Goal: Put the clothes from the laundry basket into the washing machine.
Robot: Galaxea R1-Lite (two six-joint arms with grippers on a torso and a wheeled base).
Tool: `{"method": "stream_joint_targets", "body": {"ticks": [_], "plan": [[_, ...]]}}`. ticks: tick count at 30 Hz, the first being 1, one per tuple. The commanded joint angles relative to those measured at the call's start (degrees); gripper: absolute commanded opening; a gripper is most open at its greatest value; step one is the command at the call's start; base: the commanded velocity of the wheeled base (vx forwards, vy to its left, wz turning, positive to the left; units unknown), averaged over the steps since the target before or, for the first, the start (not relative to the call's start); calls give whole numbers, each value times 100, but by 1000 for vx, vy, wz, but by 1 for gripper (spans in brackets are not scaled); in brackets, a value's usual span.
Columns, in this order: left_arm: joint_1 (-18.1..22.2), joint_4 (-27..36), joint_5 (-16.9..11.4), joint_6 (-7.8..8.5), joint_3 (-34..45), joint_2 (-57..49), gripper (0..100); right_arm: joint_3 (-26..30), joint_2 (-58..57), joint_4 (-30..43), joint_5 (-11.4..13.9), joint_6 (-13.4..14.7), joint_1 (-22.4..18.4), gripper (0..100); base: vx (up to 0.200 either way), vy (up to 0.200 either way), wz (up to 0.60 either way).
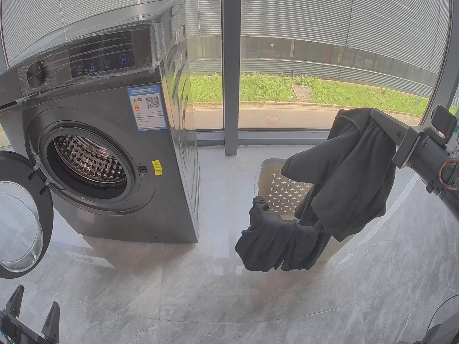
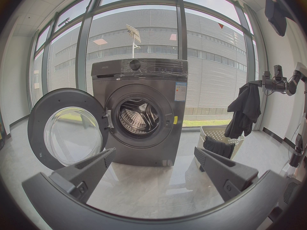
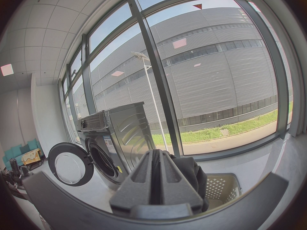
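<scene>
A window wall (image 1: 334, 25) spans the top of the head view, split by a grey pillar (image 1: 231, 63) at upper centre. The grey washing machine (image 1: 110, 120) fills the upper left on a pale marble floor (image 1: 191, 292). Its round door (image 1: 19, 216) is swung wide open at the left edge, leaving the drum (image 1: 91, 158) bare.

Right of centre stands the cream laundry basket (image 1: 282, 187). Its right part is covered by a black garment (image 1: 349, 177) hanging above it. A second dark garment (image 1: 277, 242) lies draped over its front rim.

The right arm enters from the right edge, stretched nearly level. The right pincer (image 3: 156, 154) is clenched on the black garment's top. The left pincer (image 2: 154, 150) sits low in the bottom left corner, released, facing the machine.
</scene>
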Motion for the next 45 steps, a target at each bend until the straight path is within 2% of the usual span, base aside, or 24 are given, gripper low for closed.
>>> {"method": "stream_joint_targets", "body": {"ticks": [1, 23, 32, 45], "plan": [[2, 0, 11, -3, 84, -101, 100, -5, -8, -5, -2, -1, -8, 0, 0, 200, 0], [2, 0, 11, -3, 84, -101, 100, 65, 45, -14, 7, 8, 1, 0, 0, 200, 0], [2, 0, 11, -3, 84, -101, 100, 109, 54, -14, 16, 8, 18, 0, 0, 0, 0], [2, 0, 11, -3, 84, -101, 100, 153, 80, -14, 7, 8, -8, 0, -185, 0, 0]]}}
